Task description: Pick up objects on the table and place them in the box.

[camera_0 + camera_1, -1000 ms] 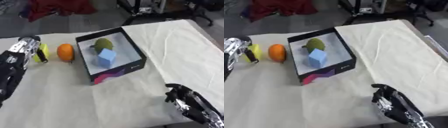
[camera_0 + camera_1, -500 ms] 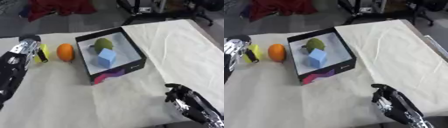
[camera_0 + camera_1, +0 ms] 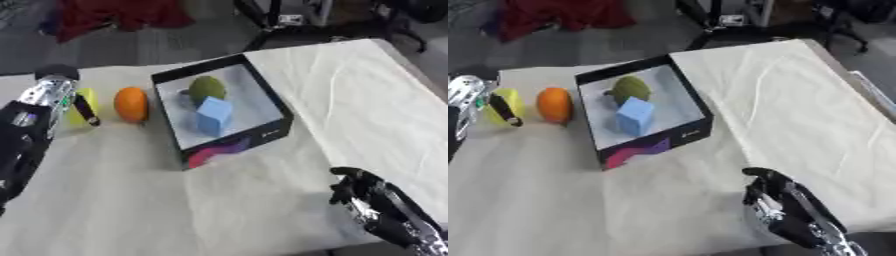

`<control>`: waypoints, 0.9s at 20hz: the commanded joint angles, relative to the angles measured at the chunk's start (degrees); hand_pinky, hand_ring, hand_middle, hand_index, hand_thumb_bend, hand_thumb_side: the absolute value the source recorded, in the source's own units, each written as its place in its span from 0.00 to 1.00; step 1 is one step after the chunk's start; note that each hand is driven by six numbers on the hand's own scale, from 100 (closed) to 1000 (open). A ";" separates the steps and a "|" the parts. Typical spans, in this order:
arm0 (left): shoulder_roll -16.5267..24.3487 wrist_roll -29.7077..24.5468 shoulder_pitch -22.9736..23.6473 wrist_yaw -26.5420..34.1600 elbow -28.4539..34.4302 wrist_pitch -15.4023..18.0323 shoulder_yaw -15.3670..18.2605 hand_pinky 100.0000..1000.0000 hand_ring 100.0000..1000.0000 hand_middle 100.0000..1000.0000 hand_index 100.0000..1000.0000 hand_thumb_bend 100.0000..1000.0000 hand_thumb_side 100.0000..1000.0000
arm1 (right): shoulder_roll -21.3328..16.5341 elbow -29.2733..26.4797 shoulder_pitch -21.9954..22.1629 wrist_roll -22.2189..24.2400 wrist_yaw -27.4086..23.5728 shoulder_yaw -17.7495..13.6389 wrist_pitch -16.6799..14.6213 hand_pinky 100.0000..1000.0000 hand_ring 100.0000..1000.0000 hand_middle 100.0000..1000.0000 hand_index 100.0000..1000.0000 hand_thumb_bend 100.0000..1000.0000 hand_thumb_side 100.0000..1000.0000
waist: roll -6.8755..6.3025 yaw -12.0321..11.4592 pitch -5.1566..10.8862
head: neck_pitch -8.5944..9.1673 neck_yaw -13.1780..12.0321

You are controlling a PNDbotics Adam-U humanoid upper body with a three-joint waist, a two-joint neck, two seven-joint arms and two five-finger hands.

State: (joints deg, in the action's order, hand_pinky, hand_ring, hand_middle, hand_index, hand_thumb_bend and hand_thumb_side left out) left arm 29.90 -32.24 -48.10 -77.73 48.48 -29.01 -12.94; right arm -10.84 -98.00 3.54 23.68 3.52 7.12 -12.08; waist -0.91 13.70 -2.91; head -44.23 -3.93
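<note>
The cloth-covered surface [image 3: 262,200] lies broadly bare to the right of and in front of the box [image 3: 229,145], up to its right and near edges. One black box, open-topped, stands near the middle and holds two things: one olive-green round fruit [image 3: 207,89] toward the back, one light-blue cube [image 3: 213,114] just in front of it. Two things lie outside, left of the box: one orange [image 3: 131,104] near its wall, and one yellow object [image 3: 502,106] beyond. The left hand [image 3: 51,97] is at the yellow object, one dark finger [image 3: 506,111] across its front; whether it grips cannot be told. The right hand [image 3: 785,212] rests at the lower right, fingers relaxed, empty. The right eye view shows the yellow object more fully; the left eye view shows more of the left arm.
</note>
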 commanded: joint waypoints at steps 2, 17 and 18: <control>2.51 -1.46 -1.76 -1.06 1.14 -0.09 0.89 0.86 0.85 0.89 0.91 0.72 0.24 | -0.32 -0.70 -0.39 0.05 0.19 -0.11 -0.14 0.81 0.50 0.43 0.80 0.00 0.41 | 0.82 -0.10 -0.23 | 0.11 0.00; 0.00 2.17 -1.20 2.98 -1.84 -4.08 2.73 0.84 0.82 0.88 0.91 0.71 0.23 | -0.14 -0.69 -0.64 0.16 0.17 0.02 -0.17 0.81 0.49 0.43 0.80 0.00 0.41 | 0.98 0.31 -0.62 | 0.11 -0.33; -0.16 2.73 -1.20 3.71 -2.11 -4.15 2.79 0.83 0.82 0.87 0.91 0.70 0.23 | -0.14 -0.69 -0.67 0.17 0.16 0.03 -0.16 0.81 0.49 0.43 0.80 0.00 0.41 | 0.99 0.37 -0.66 | 0.11 -0.34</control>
State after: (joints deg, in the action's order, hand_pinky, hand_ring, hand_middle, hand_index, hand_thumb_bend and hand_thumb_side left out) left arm 28.85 -30.12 -48.33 -74.96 46.14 -32.73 -10.85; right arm -10.80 -98.00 3.50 23.69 3.52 7.13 -12.09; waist -0.62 14.06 -3.26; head -44.23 -4.08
